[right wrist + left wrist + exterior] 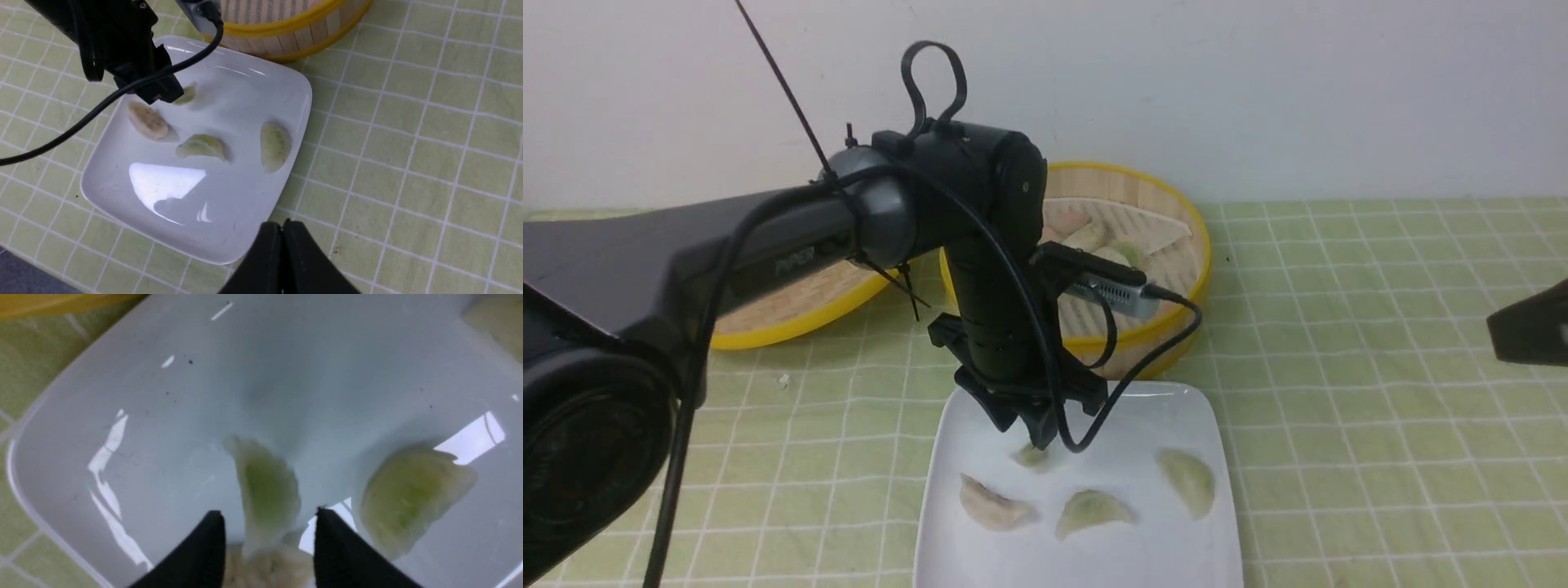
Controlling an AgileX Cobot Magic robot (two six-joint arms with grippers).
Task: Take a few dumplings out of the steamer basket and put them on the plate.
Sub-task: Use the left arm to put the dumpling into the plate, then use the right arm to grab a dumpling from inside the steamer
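Observation:
The white plate (1168, 412) lies at the front of the table with several dumplings on it. My left gripper (1034, 437) hangs just above its far part, open. A green dumpling (265, 486) sits between the jaws with a gap on each side, resting on the plate (163, 416). Another green dumpling (408, 494) lies beside it, and a cream one (992, 504) nearer the front. The steamer basket (1202, 245) stands behind the plate with more dumplings (1094, 237) inside. My right gripper (282, 223) is shut and empty, high above the cloth, well to the right of the plate.
The shallow woven lid (792, 314) lies at the back left, partly behind my left arm. A green checked cloth (1380, 408) covers the table. The left arm's cable (1160, 343) loops in front of the basket. A white wall stands close behind.

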